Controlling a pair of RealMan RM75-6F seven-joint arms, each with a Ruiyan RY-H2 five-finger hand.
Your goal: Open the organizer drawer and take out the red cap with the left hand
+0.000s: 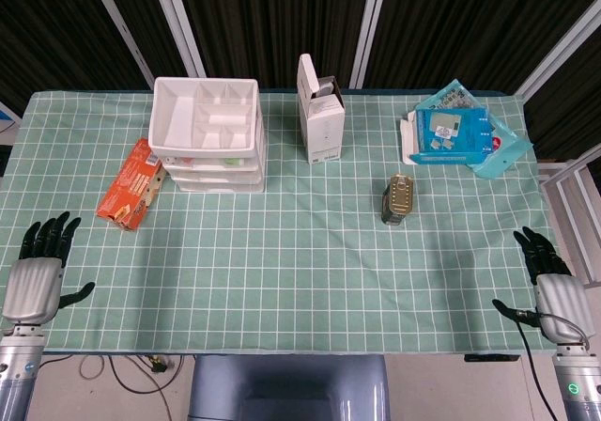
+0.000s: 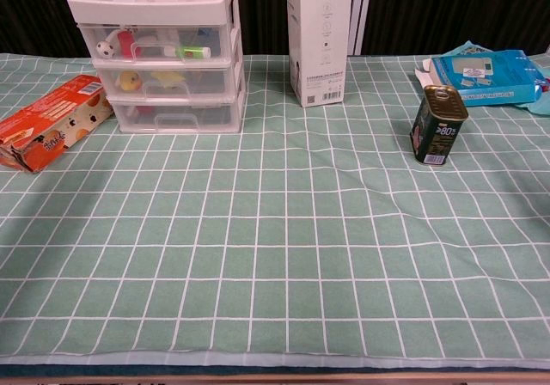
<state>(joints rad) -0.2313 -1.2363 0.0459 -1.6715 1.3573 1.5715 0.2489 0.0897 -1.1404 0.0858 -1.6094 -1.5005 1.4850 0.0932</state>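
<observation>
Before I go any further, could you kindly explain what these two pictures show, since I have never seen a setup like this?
A two-armed robot sits at a table with a green checked cloth. One camera looks down from its head, the other forward from its chest. Its left hand and right hand rest open near the front corners, holding nothing. On the cloth: a white organizer with three closed clear drawers, an orange box, a tall white carton, a small can and blue packets.

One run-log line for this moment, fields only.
left hand: open, near table edge | right hand: open, near edge | organizer: drawers closed | red cap: not identifiable
</observation>
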